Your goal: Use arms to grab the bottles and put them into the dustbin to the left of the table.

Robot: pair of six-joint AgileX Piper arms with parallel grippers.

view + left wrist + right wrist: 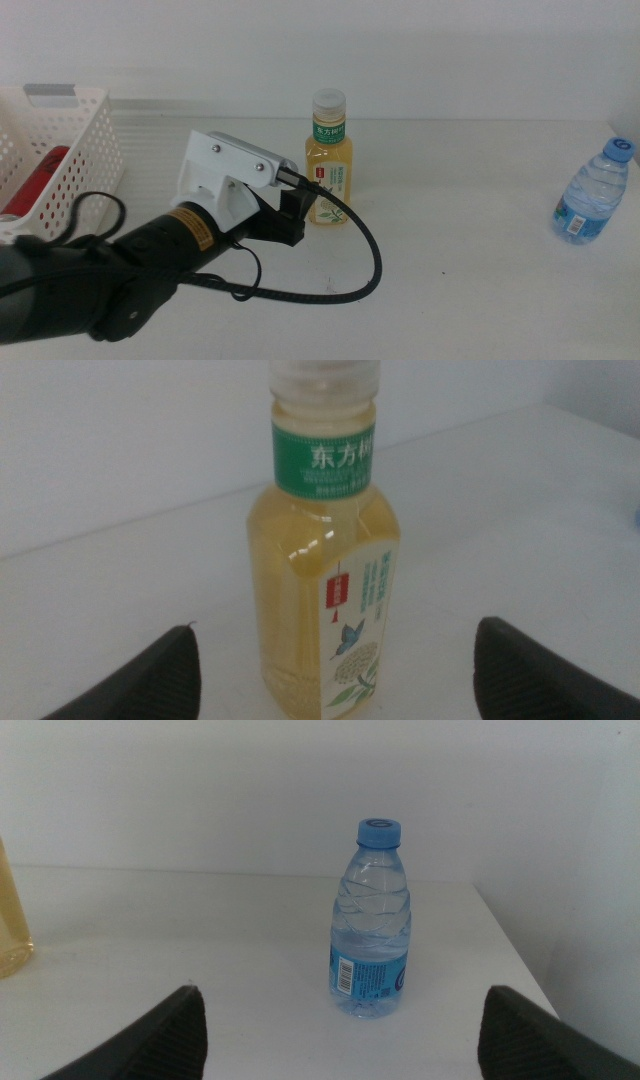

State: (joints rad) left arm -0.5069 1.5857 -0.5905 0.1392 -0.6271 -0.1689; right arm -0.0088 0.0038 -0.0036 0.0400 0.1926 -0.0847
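Observation:
The yellow tea bottle (pixel 328 160) stands upright mid-table. My left gripper (pixel 297 208) comes in from the left and is still a little short of it. In the left wrist view the tea bottle (pixel 325 590) stands beyond my open jaws, and the left gripper (pixel 335 626) does not touch it. The blue-capped water bottle (pixel 594 192) stands at the far right. My right gripper (pixel 340 993) is open and faces the water bottle (pixel 372 930) from some way off; this arm is out of the middle view. The white dustbin (pixel 85 140) at the left holds a red soda can (pixel 35 180).
A thick black cable (pixel 360 270) loops from the left arm over the table in front of the tea bottle. The tea bottle's edge (pixel 10 920) shows in the right wrist view. A table edge lies just past the water bottle.

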